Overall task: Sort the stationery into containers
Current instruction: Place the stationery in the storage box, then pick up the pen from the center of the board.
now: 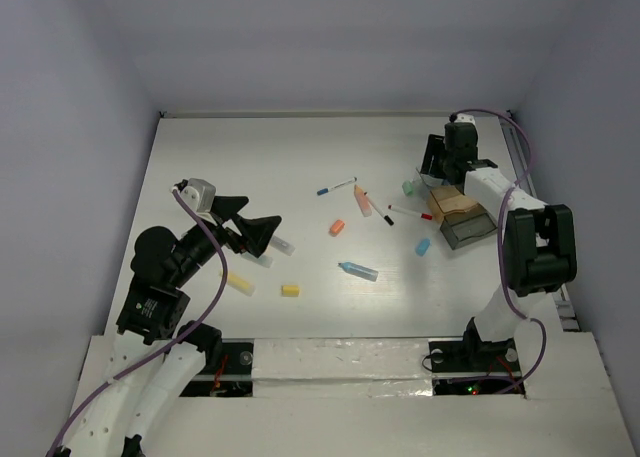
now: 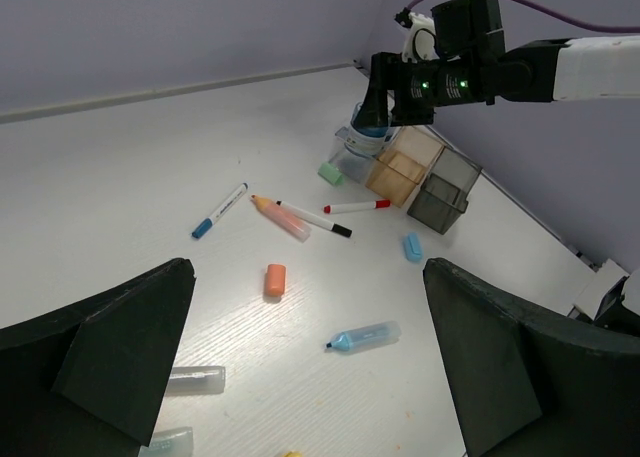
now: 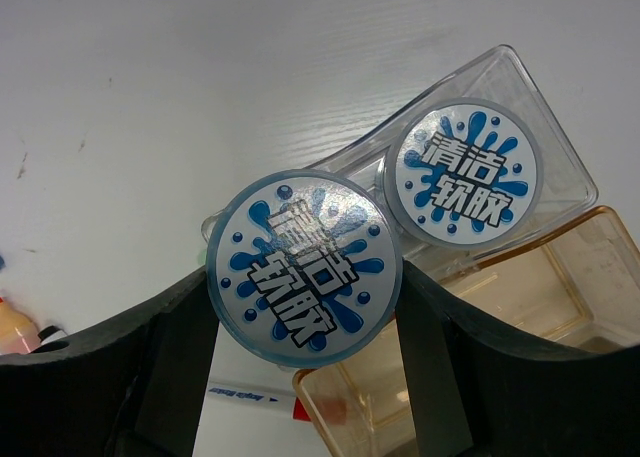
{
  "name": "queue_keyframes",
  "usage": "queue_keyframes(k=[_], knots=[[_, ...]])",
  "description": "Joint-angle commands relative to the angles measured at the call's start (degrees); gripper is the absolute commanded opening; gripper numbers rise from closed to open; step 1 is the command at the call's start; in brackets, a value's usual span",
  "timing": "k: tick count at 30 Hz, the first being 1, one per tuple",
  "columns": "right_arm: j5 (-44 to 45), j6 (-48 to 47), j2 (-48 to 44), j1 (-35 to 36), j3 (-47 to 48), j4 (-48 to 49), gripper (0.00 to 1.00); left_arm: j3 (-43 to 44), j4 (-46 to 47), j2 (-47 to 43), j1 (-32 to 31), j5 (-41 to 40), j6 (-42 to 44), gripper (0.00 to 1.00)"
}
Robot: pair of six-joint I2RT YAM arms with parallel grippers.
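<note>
My right gripper (image 3: 305,307) is shut on a round blue-and-white tub (image 3: 304,265), held just above the clear container (image 3: 545,107). A second identical tub (image 3: 467,173) lies inside that container. An amber container (image 3: 560,277) and a grey one (image 2: 445,189) stand beside it. My left gripper (image 1: 258,232) hangs open over the table's left side with nothing between its fingers. Loose stationery lies mid-table: a blue highlighter (image 2: 365,337), an orange eraser (image 2: 275,280), a blue-capped pen (image 1: 337,187), a red-capped pen (image 1: 410,214) and a yellow eraser (image 1: 291,290).
A green eraser (image 1: 408,188) and a blue eraser (image 1: 423,247) lie close to the containers. A yellow stick (image 1: 238,282) and clear-capped markers (image 2: 195,379) lie under the left gripper. White walls enclose the table on three sides.
</note>
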Motion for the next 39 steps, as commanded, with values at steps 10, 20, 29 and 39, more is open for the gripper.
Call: queue_keyframes(k=[10,20,29,39], knots=[[0.0,1.6,-2.2,-0.3,1.2,4.1,0.91,-0.4,3.3,0.1,-0.2,1.4,0.6,0.99],[-11.2,2.1,-11.0,1.9,-0.8,5.4,0.99,-0.3,3.2,0.2,-0.2,0.4,0.5,0.99],[-18.8,2.0,-18.3,12.9,-5.2,6.3,0.78,0.3,1.3,0.9,0.9,-8.0,-1.0,0.99],[-19.2,4.3,-9.4,20.1,0.8,2.6,0.74,0.3,0.9,1.6,3.9,-9.1,-1.6,0.99]])
